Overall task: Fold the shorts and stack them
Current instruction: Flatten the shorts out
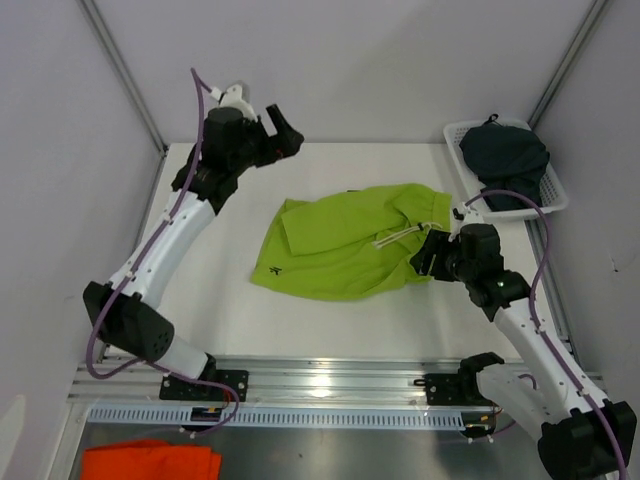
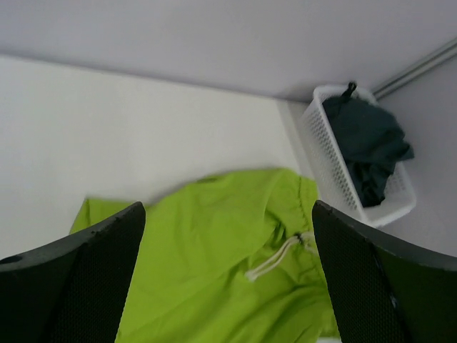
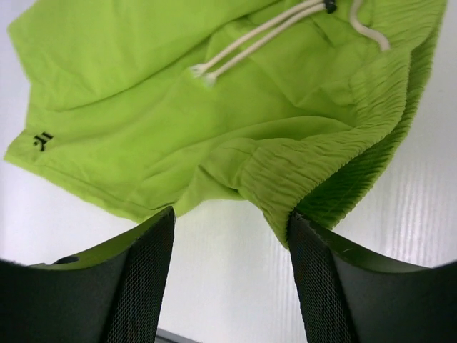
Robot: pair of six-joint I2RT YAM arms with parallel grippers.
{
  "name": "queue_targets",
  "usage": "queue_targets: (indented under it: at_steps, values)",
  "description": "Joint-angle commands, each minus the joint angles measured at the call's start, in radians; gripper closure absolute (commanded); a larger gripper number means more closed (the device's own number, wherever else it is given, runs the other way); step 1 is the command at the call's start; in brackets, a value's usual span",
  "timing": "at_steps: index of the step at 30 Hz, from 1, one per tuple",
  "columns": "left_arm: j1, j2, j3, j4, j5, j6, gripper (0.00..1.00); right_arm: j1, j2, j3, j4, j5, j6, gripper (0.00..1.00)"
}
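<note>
The lime green shorts (image 1: 345, 245) lie loosely folded on the white table (image 1: 230, 310), waistband to the right, white drawstring (image 3: 250, 39) showing. The dark shorts (image 1: 505, 160) sit bunched in a white basket (image 1: 555, 195) at the far right corner. My left gripper (image 1: 285, 130) hangs open, raised over the far left of the table, and looks down at the green shorts (image 2: 214, 250) with nothing between its fingers. My right gripper (image 1: 425, 255) stands open at the green pair's right edge. In the right wrist view the ribbed waistband (image 3: 321, 179) ends just at the right fingertip (image 3: 296, 221); bare table shows between the fingers.
An orange cloth (image 1: 150, 462) lies below the table's front rail at the bottom left. The basket (image 2: 321, 153) stands against the right wall. Grey walls close in the table at the back and both sides.
</note>
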Motion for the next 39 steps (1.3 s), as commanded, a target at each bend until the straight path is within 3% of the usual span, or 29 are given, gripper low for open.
queue_targets:
  at_steps: [1,3,11,13,17,23,29,34,39]
  values:
    - [0.001,-0.100,-0.246,0.018,0.009,0.027,0.01,0.047,-0.049,0.023,-0.043,0.009,0.046,0.34]
    - [-0.001,-0.134,-0.341,0.023,0.012,0.023,0.01,0.071,-0.088,0.029,-0.048,0.026,0.069,0.33]
    - [0.001,-0.061,-0.485,0.017,-0.006,-0.007,0.01,0.108,-0.073,0.092,-0.069,0.111,0.078,0.32]
    - [0.005,-0.012,-0.481,0.017,-0.043,0.001,0.01,0.117,-0.069,0.100,-0.080,0.127,0.089,0.38]
    - [0.022,0.063,-0.461,0.039,-0.035,0.004,0.01,0.134,-0.089,0.068,-0.036,0.179,0.101,0.39]
    - [0.053,0.154,-0.412,0.037,-0.016,-0.003,0.01,0.154,0.067,0.034,0.039,0.128,0.116,0.37]
    - [0.071,0.220,-0.380,0.078,0.078,-0.017,0.01,0.278,0.162,-0.038,0.168,0.157,0.168,0.37]
    - [0.073,0.270,-0.371,0.118,0.126,-0.052,0.12,0.363,0.225,-0.093,0.266,0.190,0.202,0.40]
    - [0.085,0.318,-0.371,0.200,0.204,-0.106,0.30,0.421,0.297,-0.155,0.352,0.227,0.248,0.41]
